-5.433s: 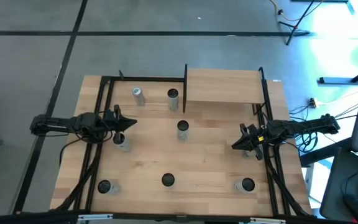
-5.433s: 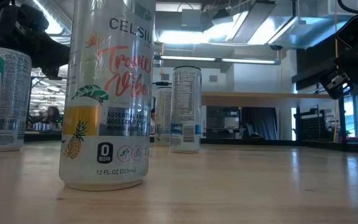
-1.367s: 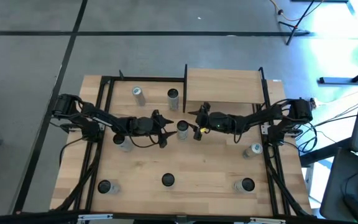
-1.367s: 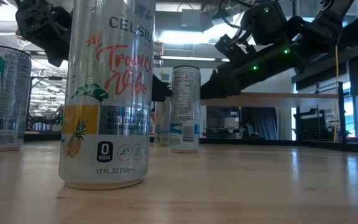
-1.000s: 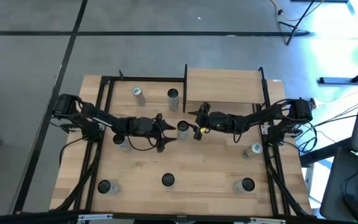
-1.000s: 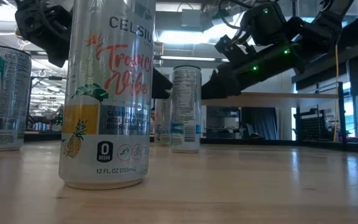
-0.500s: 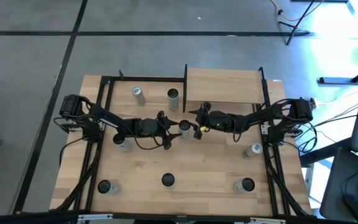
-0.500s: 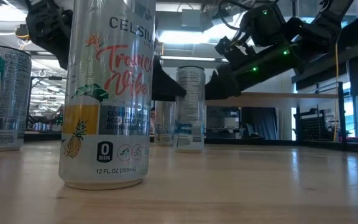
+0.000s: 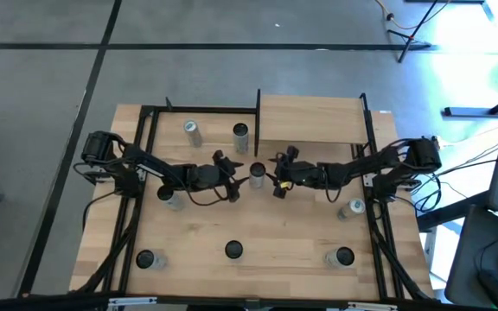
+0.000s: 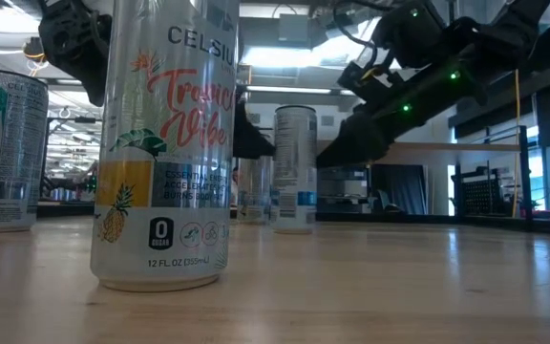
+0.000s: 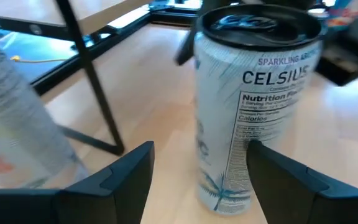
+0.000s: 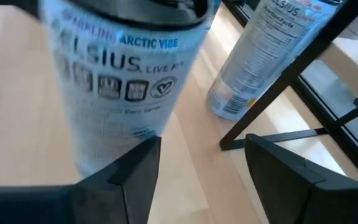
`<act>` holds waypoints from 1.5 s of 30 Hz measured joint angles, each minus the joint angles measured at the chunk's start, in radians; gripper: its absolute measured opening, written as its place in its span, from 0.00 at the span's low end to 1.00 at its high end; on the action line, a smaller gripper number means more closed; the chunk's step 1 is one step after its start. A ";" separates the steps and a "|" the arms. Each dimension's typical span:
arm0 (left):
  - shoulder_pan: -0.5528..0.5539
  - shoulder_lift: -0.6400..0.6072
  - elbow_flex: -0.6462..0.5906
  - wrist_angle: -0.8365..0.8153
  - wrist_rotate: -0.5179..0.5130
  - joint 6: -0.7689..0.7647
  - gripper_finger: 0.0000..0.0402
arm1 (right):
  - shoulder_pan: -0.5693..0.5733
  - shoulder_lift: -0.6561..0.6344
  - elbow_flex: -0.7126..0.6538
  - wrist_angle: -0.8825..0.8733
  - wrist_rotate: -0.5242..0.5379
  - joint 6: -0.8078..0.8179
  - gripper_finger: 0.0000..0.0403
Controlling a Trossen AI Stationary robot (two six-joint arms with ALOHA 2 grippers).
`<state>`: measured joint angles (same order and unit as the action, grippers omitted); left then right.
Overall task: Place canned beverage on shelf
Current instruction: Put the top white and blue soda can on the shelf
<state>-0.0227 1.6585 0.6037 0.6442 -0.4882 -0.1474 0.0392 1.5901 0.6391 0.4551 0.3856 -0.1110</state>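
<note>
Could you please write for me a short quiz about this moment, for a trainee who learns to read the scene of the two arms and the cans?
1. True or false: a can already stands on the shelf.
2. Which can do the left gripper and the right gripper flank, one on each side? A) the middle can; B) a can near the front edge; C) no can at all.
3. Fill in the missing word: in both wrist views the fingers stand ____, with the can ahead of them.

Key: 1 false, the shelf top is bare; 2 A; 3 open.
</note>
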 joint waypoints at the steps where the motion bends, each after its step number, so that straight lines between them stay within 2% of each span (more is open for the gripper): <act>1: 0.000 0.000 0.000 -0.002 -0.021 0.000 0.62 | 0.006 -0.001 0.006 -0.021 -0.002 0.006 0.57; 5: 0.005 0.003 0.001 -0.006 -0.090 -0.001 0.62 | 0.024 -0.001 0.053 -0.105 -0.084 0.033 0.57; 9: 0.007 0.003 0.001 -0.009 -0.093 0.000 0.62 | 0.036 -0.001 0.068 -0.120 -0.178 0.028 0.57; 13: -0.003 -0.025 0.000 -0.090 -0.069 0.001 0.62 | 0.045 -0.015 0.099 -0.273 -0.110 0.002 0.57; 17: -0.021 -0.124 0.000 -0.212 0.058 0.001 0.62 | 0.040 -0.031 0.118 -0.389 0.043 0.004 0.57; 20: -0.043 -0.180 0.000 -0.268 0.183 -0.009 0.62 | 0.039 -0.029 0.118 -0.363 0.146 0.004 0.57; 22: -0.058 -0.190 0.000 -0.264 0.235 -0.015 0.62 | 0.029 -0.020 0.118 -0.288 0.173 0.000 0.57; 25: -0.074 -0.162 0.001 -0.163 0.240 0.011 0.62 | 0.002 -0.004 0.118 -0.181 0.150 -0.003 0.57; 30: -0.065 -0.089 0.000 -0.061 0.242 0.020 0.62 | -0.036 0.042 0.118 -0.062 0.045 -0.006 0.57; 33: -0.052 -0.065 0.000 -0.044 0.204 0.014 0.62 | -0.036 0.061 0.118 -0.041 0.041 -0.012 0.57; 36: -0.042 -0.066 0.000 -0.057 0.088 -0.004 0.62 | -0.036 0.065 0.116 -0.042 0.044 -0.025 0.57; 40: -0.049 -0.067 0.000 -0.060 -0.055 -0.002 0.62 | -0.031 0.067 0.117 -0.058 -0.003 -0.016 0.57; 45: -0.041 -0.068 0.000 -0.077 -0.109 0.000 0.62 | -0.016 0.068 0.117 -0.062 -0.050 -0.006 0.57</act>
<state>-0.0637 1.5909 0.6041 0.5670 -0.5976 -0.1471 0.0227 1.6577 0.7563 0.3926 0.3360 -0.1173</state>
